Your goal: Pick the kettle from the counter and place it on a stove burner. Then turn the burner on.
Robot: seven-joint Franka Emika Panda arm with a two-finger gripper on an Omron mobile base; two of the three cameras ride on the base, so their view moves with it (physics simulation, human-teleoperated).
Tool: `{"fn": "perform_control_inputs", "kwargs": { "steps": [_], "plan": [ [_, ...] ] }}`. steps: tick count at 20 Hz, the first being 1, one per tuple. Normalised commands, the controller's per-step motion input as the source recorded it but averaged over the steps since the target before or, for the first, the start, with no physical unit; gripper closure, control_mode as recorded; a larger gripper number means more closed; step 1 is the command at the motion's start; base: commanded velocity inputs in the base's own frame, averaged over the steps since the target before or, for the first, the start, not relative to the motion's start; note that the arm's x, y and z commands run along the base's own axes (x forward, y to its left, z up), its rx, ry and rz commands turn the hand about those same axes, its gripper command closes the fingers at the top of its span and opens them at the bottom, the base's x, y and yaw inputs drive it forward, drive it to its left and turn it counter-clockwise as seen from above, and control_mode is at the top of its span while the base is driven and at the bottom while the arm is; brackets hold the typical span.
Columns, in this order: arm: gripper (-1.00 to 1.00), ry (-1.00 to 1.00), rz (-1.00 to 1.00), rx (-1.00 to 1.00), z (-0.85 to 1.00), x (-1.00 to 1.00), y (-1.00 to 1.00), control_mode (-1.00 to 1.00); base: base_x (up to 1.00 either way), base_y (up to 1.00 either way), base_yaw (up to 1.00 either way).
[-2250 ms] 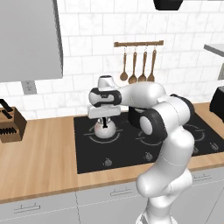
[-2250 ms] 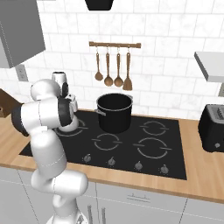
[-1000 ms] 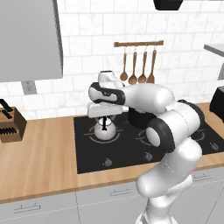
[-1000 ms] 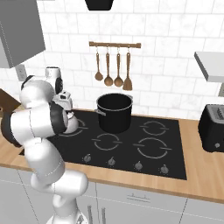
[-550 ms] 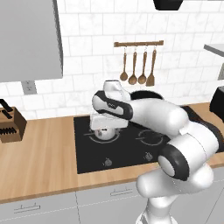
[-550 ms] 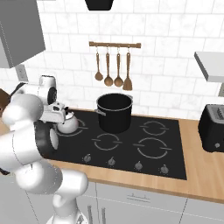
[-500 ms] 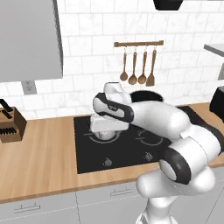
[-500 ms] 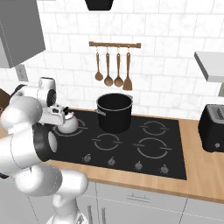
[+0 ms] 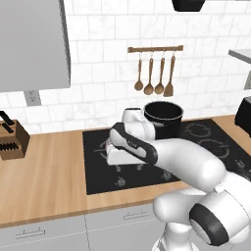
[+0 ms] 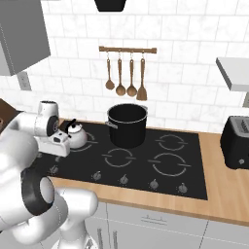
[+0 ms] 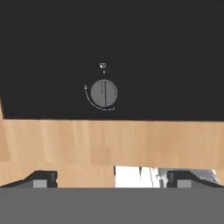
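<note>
Now we see the kettle [image 10: 76,134] standing upright on the stove burner [image 10: 86,143] at the left of the right base frame, on the black cooktop [image 10: 189,165] just left of the tall black pot [image 10: 127,124] and free of the tool. Our tool [image 11: 109,178] hangs low over the front edge of the cooktop, its two tips spread wide at the bottom of the hand frame with nothing between them. Above them, past a strip of the wooden surface [image 11: 131,142], a round grey knob [image 11: 103,93] sits on the black glass at centre frame.
</note>
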Motion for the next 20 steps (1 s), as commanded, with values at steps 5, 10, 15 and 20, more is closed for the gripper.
{"fn": "perform_control_inputs", "kwargs": {
  "steps": [5, 10, 15, 20],
  "plan": [
    [-1.0, 0.29, -0.16, -0.2, 0.01, 0.37, 0.02, -1.0, 0.0, 0.0, 0.0],
    [-1.0, 0.04, 0.0, -0.04, -0.24, 0.32, 0.09, -1.0, 0.0, 0.0, 0.0],
    [-1.0, 0.0, 0.08, 0.0, -0.71, 0.19, 0.05, -1.0, 0.0, 0.0, 0.0],
    [-1.0, 0.0, 0.15, 0.0, -0.64, 0.03, 0.1, -1.0, 0.0, 0.0, 0.0]
  ]
}}
